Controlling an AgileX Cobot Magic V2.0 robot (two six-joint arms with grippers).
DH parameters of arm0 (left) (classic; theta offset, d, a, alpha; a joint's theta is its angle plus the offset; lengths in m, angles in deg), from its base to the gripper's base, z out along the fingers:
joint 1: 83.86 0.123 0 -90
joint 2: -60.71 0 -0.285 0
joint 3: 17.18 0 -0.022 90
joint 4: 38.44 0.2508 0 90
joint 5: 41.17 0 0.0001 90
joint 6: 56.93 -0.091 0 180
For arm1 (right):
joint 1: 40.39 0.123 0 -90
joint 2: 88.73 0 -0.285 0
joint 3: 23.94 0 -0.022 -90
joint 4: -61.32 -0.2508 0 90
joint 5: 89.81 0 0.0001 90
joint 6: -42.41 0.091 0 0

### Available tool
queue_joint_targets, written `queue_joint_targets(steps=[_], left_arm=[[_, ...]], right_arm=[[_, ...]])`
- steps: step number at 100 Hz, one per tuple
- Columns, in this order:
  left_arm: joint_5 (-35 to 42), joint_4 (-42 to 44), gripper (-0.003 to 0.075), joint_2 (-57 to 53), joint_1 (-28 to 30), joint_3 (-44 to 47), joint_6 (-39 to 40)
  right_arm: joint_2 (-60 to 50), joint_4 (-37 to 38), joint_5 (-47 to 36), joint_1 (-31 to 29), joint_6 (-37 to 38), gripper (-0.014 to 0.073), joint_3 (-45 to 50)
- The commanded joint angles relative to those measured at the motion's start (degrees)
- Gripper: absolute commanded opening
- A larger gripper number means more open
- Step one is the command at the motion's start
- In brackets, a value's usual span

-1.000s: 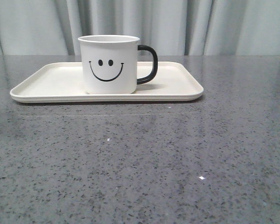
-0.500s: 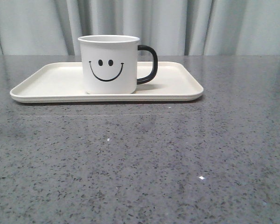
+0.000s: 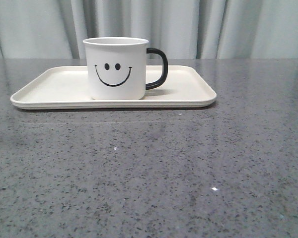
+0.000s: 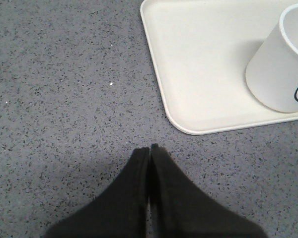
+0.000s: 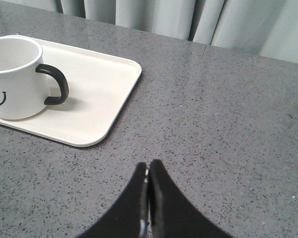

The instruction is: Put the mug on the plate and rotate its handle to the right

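Mug [image 3: 117,68] stands upright on plate [image 3: 188,89], near middle. Handle [image 3: 157,68] points right. Task looks done, nothing left. Left gripper [image 4: 150,148] and right gripper [image 5: 148,166] both closed, empty, over table [image 3: 149,168], apart from plate.

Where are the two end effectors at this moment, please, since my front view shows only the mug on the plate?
Observer: The left end effector is over bare table, off the plate near one of its corners; its fingers are closed together, holding nothing.
Operator: Thank you, and what about the right one?
Observer: The right end effector is also shut and empty, over the table beyond the plate's end on the handle side.
Operator: Could you tell me whether anything is inside the mug?
Observer: The right wrist view looks partly into the mug, and the inner wall it shows is plain white; the bottom is hidden.
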Motion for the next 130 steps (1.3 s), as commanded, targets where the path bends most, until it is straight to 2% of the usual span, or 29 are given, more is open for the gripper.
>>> queue_joint_targets(steps=[1,37,46,63,78,101,130], left_arm=[[4.00,-0.64,-0.0020,-0.61,0.16,-1.42,0.36],[5.91,0.84,-0.0020,-1.57,0.16,1.01,0.25],[12.62,2.47,-0.0020,-4.14,0.16,5.36,0.25],[32.45,2.47,-0.0020,-12.00,0.16,18.57,0.25],[41.33,2.93,-0.0020,-20.64,0.16,30.50,0.25],[42.55,5.88,-0.0020,-34.76,0.28,41.10,0.15],[40.99,9.33,-0.0020,-50.08,2.10,47.17,0.15]], right_arm=[[-0.06,1.35,-4.50,-0.36,0.02,-0.0065,-1.39],[-0.06,1.35,-4.50,-0.36,0.02,-0.0065,-1.39],[-0.06,1.35,-4.50,-0.36,0.02,-0.0065,-1.39],[-0.06,1.35,-4.50,-0.36,0.02,-0.0065,-1.39],[-0.06,1.35,-4.50,-0.36,0.02,-0.0065,-1.39],[-0.06,1.35,-4.44,-0.36,0.02,-0.0065,-1.39],[-0.06,1.35,-4.44,-0.36,0.02,-0.0065,-1.39]])
